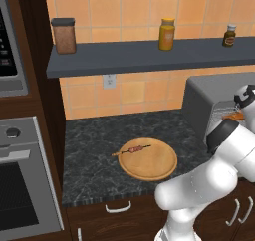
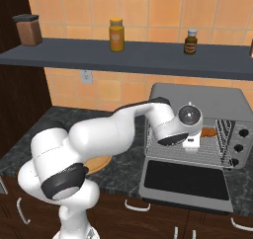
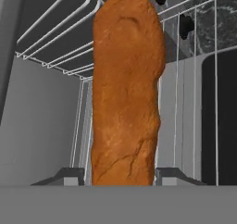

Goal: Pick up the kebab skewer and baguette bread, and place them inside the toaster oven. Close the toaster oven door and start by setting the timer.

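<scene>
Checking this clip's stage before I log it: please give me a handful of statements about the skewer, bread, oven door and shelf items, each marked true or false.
1. The kebab skewer lies on the round wooden board. True.
2. The toaster oven door is shut. False: it hangs open, folded down in front.
3. The baguette bread is over the wire rack inside the toaster oven. True.
4. The skewer is already in the oven. False: it is on the counter board.
5. The shelf holds jars and bottles. True.
</scene>
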Available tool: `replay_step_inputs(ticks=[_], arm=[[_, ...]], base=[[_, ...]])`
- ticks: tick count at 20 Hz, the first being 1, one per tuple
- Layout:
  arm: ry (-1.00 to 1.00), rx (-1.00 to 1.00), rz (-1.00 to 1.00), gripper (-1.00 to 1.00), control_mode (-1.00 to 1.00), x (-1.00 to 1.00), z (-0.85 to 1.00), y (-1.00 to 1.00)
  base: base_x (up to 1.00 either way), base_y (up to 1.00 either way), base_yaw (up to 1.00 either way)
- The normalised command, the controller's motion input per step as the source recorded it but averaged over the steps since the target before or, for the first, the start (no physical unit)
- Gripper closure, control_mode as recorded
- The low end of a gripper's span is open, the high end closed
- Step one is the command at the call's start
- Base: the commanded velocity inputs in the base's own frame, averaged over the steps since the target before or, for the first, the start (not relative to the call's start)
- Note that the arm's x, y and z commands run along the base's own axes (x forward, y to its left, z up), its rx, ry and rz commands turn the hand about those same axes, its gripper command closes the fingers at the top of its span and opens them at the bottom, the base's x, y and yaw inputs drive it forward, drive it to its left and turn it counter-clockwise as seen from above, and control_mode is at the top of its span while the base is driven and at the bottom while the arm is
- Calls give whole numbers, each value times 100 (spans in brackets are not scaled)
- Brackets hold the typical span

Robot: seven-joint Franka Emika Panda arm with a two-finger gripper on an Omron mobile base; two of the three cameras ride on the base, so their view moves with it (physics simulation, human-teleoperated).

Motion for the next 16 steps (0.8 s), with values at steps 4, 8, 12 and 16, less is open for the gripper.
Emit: replay_step_inputs(ticks=[4, 8, 12, 16], arm=[[0, 0, 0, -100, -100, 0, 0, 0], [0, 0, 0, -100, -100, 0, 0, 0], [0, 0, 0, -100, -100, 0, 0, -1], [0, 0, 0, -100, -100, -25, 13, -15]], base=[[0, 0, 0], [0, 0, 0], [0, 0, 0], [0, 0, 0]])
